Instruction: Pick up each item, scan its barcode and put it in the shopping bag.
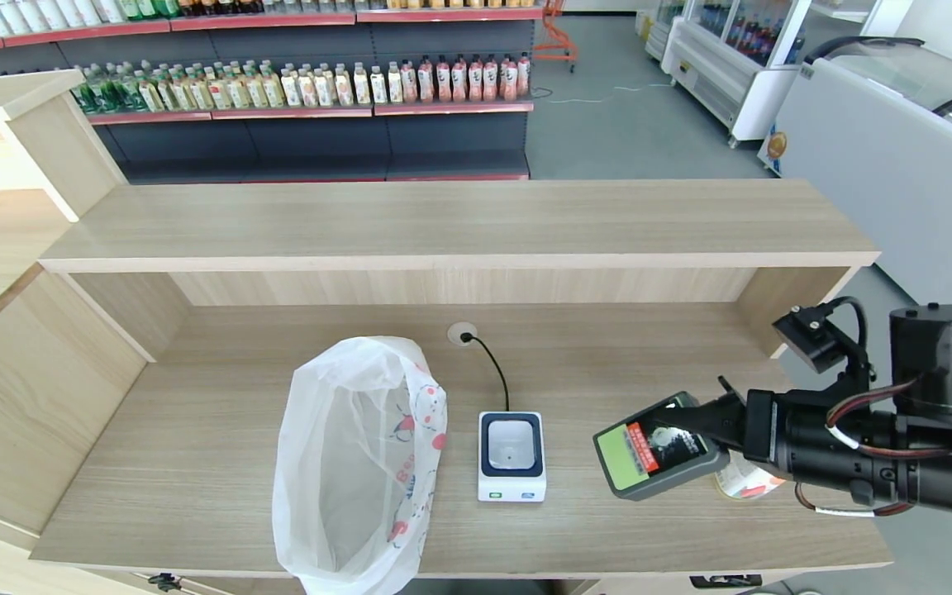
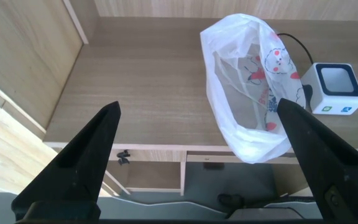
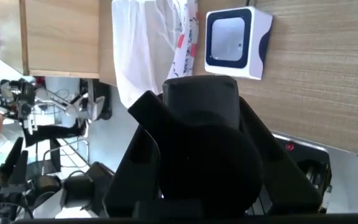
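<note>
The right jaws are pinching a dark tin (image 1: 656,447) by its near end. It is held on its side, and its green end face is turned away from the jaws toward the scanner (image 1: 511,455). A red label runs beside the green face. In the right wrist view the tin (image 3: 204,146) sits between the two fingers, with the scanner (image 3: 235,38) and the bag (image 3: 146,53) beyond it.

The scanner sits flat on the surface (image 1: 195,446), near the tin's green end and apart from it. Its window faces up, and a black cable (image 1: 494,368) runs from it to a hole in the surface. The bag (image 1: 360,467) stands open just past the scanner, on the side away from the right jaws. It is white plastic with red print.

Directly under the right jaws, a pale tub (image 1: 745,482) rests on the surface, mostly hidden by the arm.

The left jaws are spread wide with nothing between them, above the surface's front edge. The bag (image 2: 247,93) stands ahead of them, its mouth open, with the scanner (image 2: 335,87) just beyond it.
</note>
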